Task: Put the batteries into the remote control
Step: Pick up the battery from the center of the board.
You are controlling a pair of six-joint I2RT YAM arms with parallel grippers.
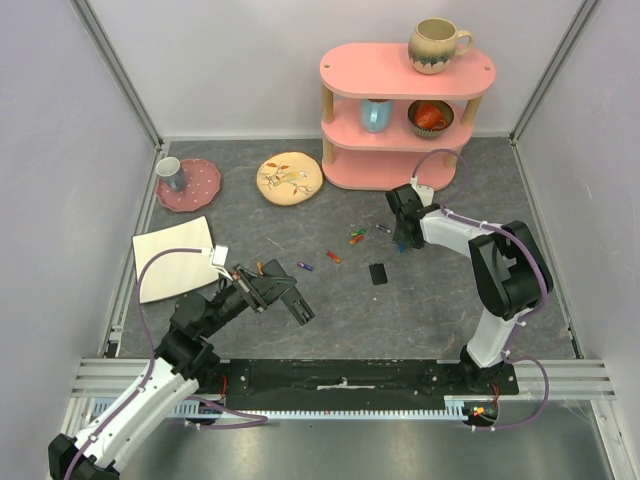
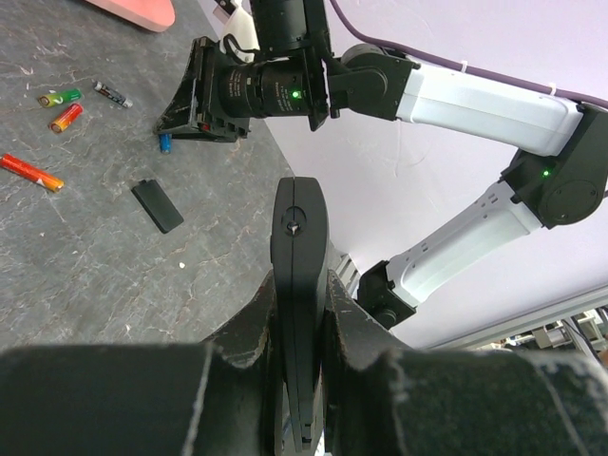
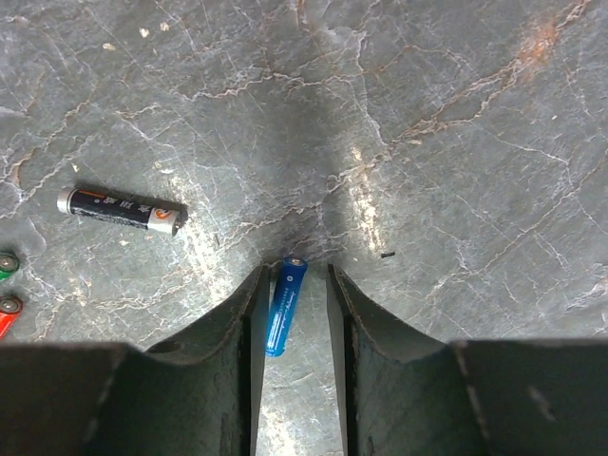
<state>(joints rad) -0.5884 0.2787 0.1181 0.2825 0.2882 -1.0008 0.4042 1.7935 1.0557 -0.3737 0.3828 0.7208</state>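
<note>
**Left tool:** The left tool (image 2: pixel 299 296) is clamping the remote control (image 2: pixel 297 228) by one end. Its jaws are pressing together on the slim black body and holding it raised off the counter (image 1: pixel 450 310), on the left side of the work area.

**Right tool:** The right tool (image 3: pixel 296 275) is reaching down to the counter in front of the pink shelf (image 1: pixel 400 70). Its jaws are standing apart on either side of a blue cell (image 3: pixel 285 309). A gap is showing on one side, so the cell is judged as not yet gripped.

**Loose items:** Other batteries are lying scattered between the arms:
- a green cell (image 2: pixel 59 96)
- an orange cell (image 2: pixel 65 117)
- a red cell (image 2: pixel 31 172)
- a black cell (image 3: pixel 119 209)

A small black cover (image 2: pixel 157 205) is lying flat near them, apart from the remote.

**Progress:** The task is judged to be at an early stage. The remote is secured, and its compartment is probably open, given the loose cover. The compartment is facing the top camera, and no cell is showing inside the remote. Gripping, carrying and seating every cell are all outstanding, as is refitting the cover.
</note>
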